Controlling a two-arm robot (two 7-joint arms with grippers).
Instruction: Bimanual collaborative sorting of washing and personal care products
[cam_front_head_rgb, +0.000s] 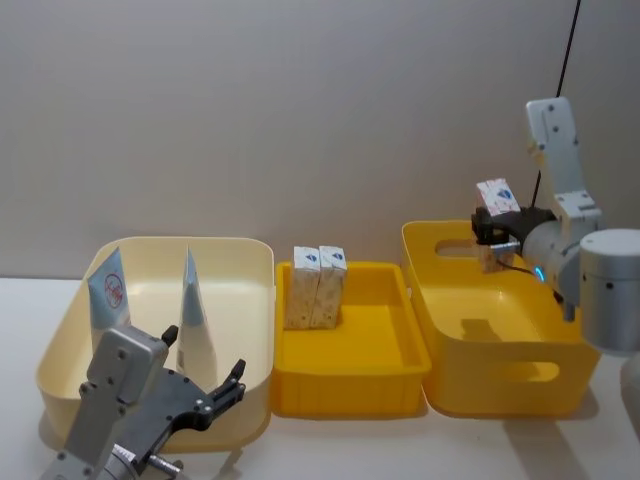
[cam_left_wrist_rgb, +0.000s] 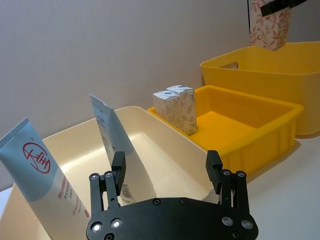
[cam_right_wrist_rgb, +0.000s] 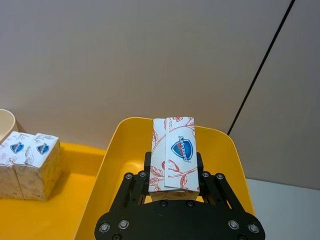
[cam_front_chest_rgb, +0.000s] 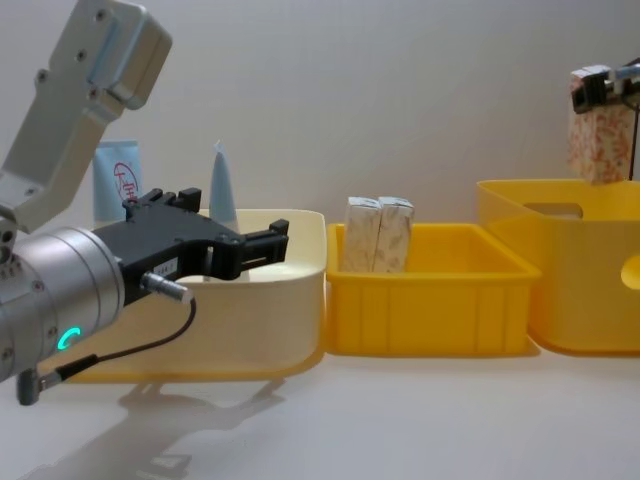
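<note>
Whitish, orange-pink-speckled carton (cam_right_wrist_rgb: 173, 150) sits clamped upright in the right gripper (cam_front_head_rgb: 497, 236) above the deep yellow plastic bin (cam_front_head_rgb: 500, 350); left gripper (cam_left_wrist_rgb: 166, 167) hovers, fingers spread, by the cream plastic bin (cam_front_head_rgb: 60, 345).

Two pale blue-and-white plastic squeeze tubes stand crimped end up in the cream plastic bin (cam_front_head_rgb: 180, 243). The first tube (cam_front_head_rgb: 108, 290), with a red round logo, leans in the far left corner; the second tube (cam_front_head_rgb: 192, 310) stands edge-on near the middle. Two whitish speckled cartons (cam_front_head_rgb: 318, 287) stand upright and touching at the far left of the shallow yellow tray (cam_front_head_rgb: 350, 395). My right tool (cam_front_head_rgb: 492, 228) clamps a third carton (cam_front_head_rgb: 497, 197), which has a blue shield badge, over the deep yellow bin (cam_front_head_rgb: 500, 375).
</note>
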